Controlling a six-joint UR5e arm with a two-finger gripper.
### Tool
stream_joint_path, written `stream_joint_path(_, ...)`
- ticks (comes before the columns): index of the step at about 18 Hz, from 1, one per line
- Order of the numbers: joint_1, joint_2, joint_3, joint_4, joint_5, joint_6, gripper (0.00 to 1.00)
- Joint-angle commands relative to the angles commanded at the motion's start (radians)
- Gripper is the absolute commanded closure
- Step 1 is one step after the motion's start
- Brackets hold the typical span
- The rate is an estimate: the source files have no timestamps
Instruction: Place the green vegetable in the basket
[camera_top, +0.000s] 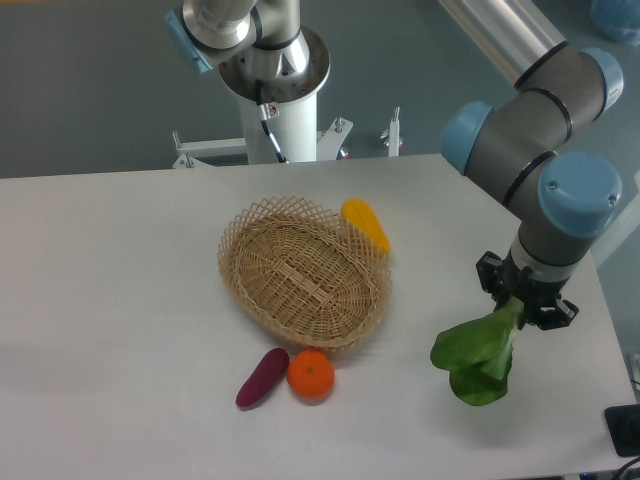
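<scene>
5 items lie before you on the white counter (120, 300), plus 1 arm.

Item 1: the basket (304, 272), oval, light tan wicker with an open lattice rim, sitting near the middle of the counter. You see nothing inside it.

Item 2: the green vegetable (478, 357), broad dark green leaves hanging downward, pale stem end uppermost. You find it at the right side of the counter, well apart from the basket. Its stem end is caught in the claw (522, 305), and its lowest leaves hang close to the counter; whether they touch it cannot be told.

Item 3: a yellow-orange oblong vegetable (366, 223), lying just beside the basket's far right rim, apparently touching it.

Item 4: an orange fruit (311, 375), round, just in front of the basket's near rim.

Item 5: a purple sweet potato (262, 377), lying at a slant, its upper end touching or nearly touching the orange fruit's left side.

Arm: grey with blue joint caps, reaching in from your upper right, wrist pointing down. The claw is clamped on the stem of the green vegetable.
</scene>
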Motion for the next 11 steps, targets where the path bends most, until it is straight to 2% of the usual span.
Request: stream_joint_path(11,-0.008,-0.003,-0.006,0.000,0.020,-0.002,0.58)
